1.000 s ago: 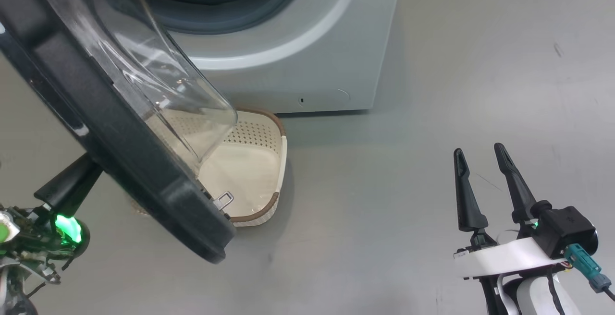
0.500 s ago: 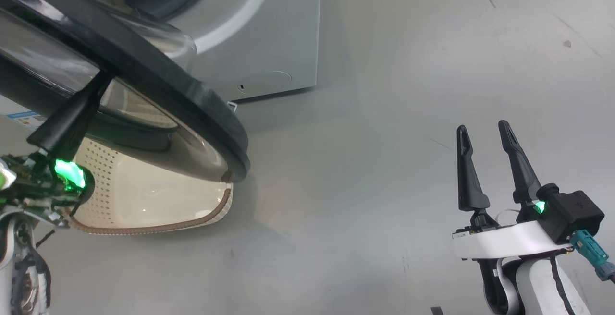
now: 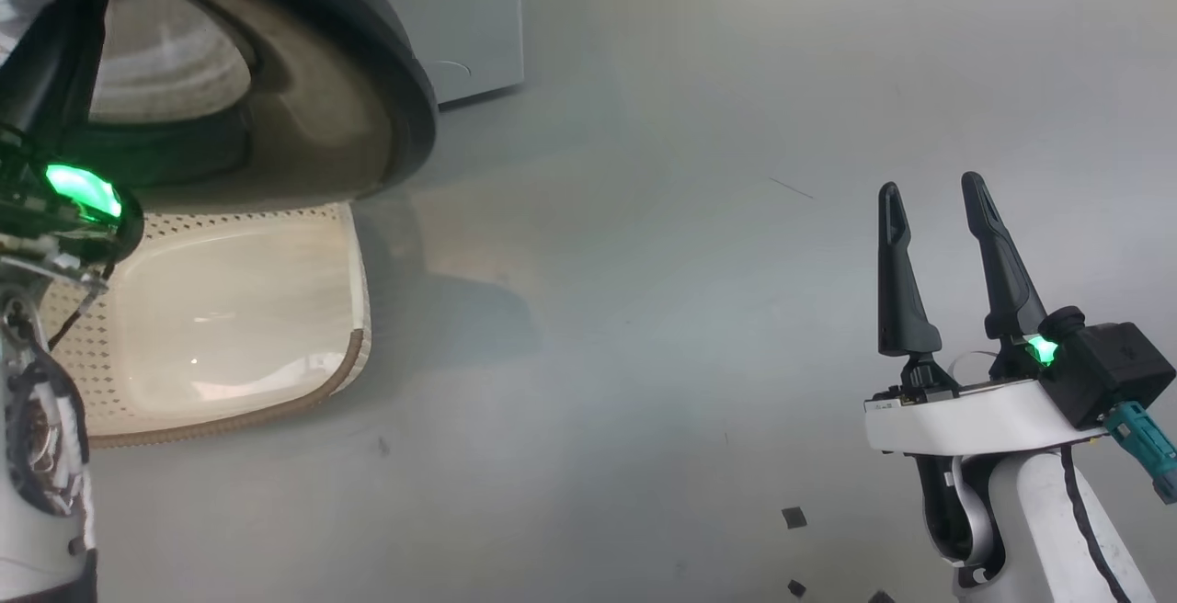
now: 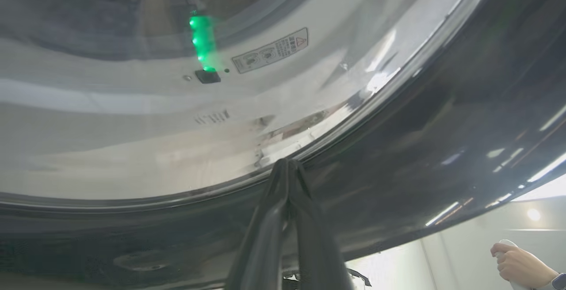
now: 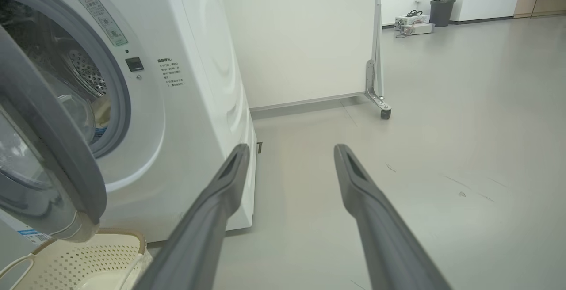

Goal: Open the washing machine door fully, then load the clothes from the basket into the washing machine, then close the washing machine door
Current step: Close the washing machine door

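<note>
Left gripper (image 4: 287, 165), pressed together with tips on the washing machine door (image 4: 442, 139), likely needed a steady, square push to avoid slipping.

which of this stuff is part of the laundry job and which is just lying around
Job: washing machine; washing machine door, partly open; basket, looks empty; left gripper, shut, tips against the door.

Lying about: wheeled panel; dark bin; dark scraps on the floor; a person's hand.
</note>
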